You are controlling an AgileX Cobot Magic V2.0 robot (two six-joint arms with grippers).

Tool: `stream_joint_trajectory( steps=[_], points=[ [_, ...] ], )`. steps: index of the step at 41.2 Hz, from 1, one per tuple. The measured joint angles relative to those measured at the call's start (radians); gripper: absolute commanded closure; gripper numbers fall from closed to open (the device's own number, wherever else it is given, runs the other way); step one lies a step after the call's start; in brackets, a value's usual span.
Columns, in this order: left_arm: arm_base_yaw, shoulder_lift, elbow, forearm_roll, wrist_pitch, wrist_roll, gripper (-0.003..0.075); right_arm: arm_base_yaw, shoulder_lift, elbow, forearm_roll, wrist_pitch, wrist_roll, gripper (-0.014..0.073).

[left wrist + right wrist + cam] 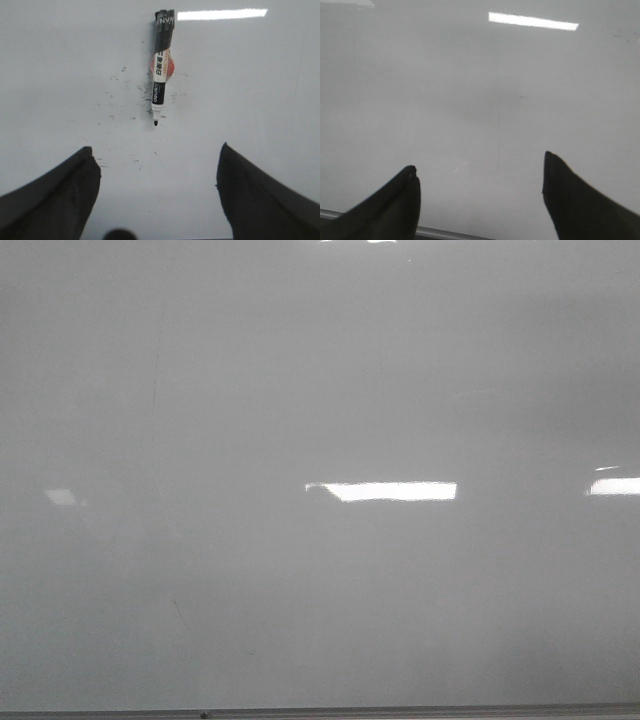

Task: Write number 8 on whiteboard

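Note:
The whiteboard fills the front view, pale grey and glossy, with no arm in that view. No number 8 shows on it in any view. In the left wrist view a black and white marker stands on the whiteboard, uncapped tip toward the fingers, scattered black specks around it. My left gripper is open and empty, short of the marker's tip. My right gripper is open and empty over bare whiteboard.
The board's thin metal frame edge runs along the near side in the front view, and the frame edge shows behind the right fingers. Bright rectangular light reflections lie on the board.

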Motion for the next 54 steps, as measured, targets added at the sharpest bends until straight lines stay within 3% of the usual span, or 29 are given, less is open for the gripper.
stream_joint_trajectory(
  steps=[11, 26, 54],
  points=[
    [0.000, 0.229, -0.060, 0.000, -0.042, 0.046, 0.0229, 0.000, 0.000, 0.000, 0.002, -0.004, -0.002, 0.0042],
    [0.000, 0.497, -0.074, 0.000, -0.229, 0.054, 0.0320, 0.000, 0.002, 0.000, 0.002, -0.004, -0.002, 0.0042],
    [0.000, 0.731, -0.078, 0.000, -0.507, 0.054, 0.0323, 0.000, 0.002, 0.000, 0.002, -0.004, -0.004, 0.0042]
  ],
)
